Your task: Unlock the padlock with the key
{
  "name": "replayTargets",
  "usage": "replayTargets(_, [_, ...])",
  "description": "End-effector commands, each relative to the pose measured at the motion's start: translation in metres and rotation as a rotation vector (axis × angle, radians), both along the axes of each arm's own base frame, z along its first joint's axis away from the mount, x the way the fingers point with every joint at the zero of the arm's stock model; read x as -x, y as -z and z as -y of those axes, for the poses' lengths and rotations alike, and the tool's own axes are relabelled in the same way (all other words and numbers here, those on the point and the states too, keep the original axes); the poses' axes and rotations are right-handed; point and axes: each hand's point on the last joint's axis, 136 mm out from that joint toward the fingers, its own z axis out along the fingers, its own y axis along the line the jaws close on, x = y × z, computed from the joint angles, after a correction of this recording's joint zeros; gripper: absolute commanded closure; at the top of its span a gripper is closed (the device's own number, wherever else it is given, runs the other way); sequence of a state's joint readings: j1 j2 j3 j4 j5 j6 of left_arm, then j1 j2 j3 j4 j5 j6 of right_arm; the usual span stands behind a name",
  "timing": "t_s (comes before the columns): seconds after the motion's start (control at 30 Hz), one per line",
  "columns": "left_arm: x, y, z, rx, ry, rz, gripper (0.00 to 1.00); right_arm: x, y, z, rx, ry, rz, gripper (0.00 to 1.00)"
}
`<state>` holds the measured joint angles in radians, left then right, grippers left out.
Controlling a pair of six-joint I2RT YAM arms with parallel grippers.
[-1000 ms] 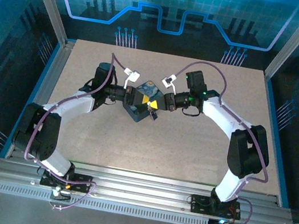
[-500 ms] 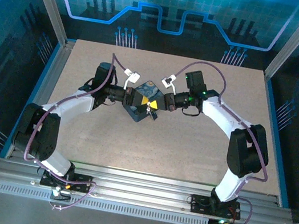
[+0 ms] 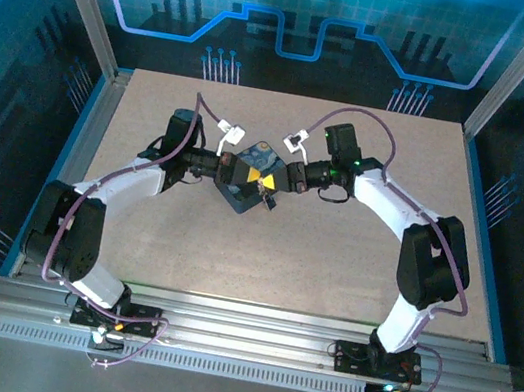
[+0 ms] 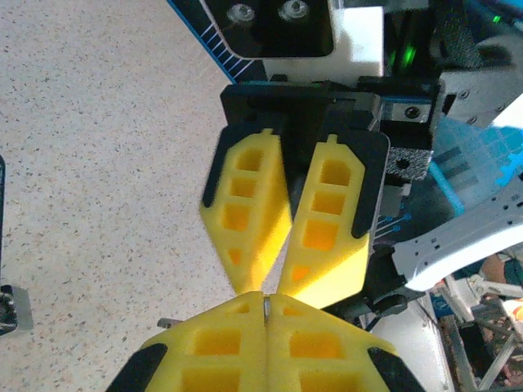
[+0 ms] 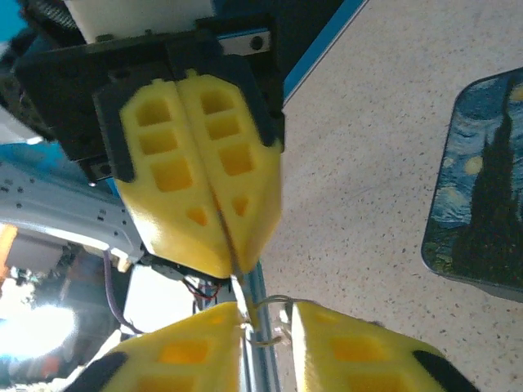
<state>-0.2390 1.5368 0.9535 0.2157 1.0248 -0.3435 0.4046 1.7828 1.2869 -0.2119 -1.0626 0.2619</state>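
Where the two arms meet, you find the left claw [image 4: 266, 299] pressed fully together, its yellow tips pinching a thin silvery sliver that reads as the key [image 5: 238, 286]. Facing it tip to tip, the right claw [image 5: 268, 317] stands with its fingers apart and grips nothing. A thin wire loop [image 5: 267, 300] hangs in the gap between those fingers, touching one of them. You cannot tell whether that loop is the key's ring or the shackle of the padlock, whose body cannot be made out. In the overhead view both claws sit over the dark blue swirl-patterned box [image 3: 247, 196]. It rests near the middle of the speckled table [image 3: 332, 259], turned corner-on to the arm bases.
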Motion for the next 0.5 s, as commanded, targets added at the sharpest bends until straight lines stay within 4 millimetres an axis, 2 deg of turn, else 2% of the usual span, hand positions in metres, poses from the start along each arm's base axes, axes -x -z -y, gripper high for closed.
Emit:
replayTargets(0.0, [-0.010, -0.013, 0.002, 0.050, -0.029, 0.018, 1.00, -0.013, -0.008, 0.009, -0.070, 0.052, 0.010, 0.68])
replayTargets(0.1, [-0.012, -0.014, 0.002, 0.060, -0.042, 0.028, 1.00, -0.028, -0.017, 0.011, -0.159, 0.123, -0.003, 0.61])
replayTargets(0.2, [-0.013, -0.011, 0.001, 0.052, -0.049, 0.029, 1.00, -0.036, -0.016, 0.008, -0.194, 0.155, -0.045, 0.61])
replayTargets(0.47, [-0.016, -0.009, -0.002, 0.044, -0.062, 0.026, 1.00, -0.028, -0.022, -0.005, -0.220, 0.124, -0.045, 0.59])
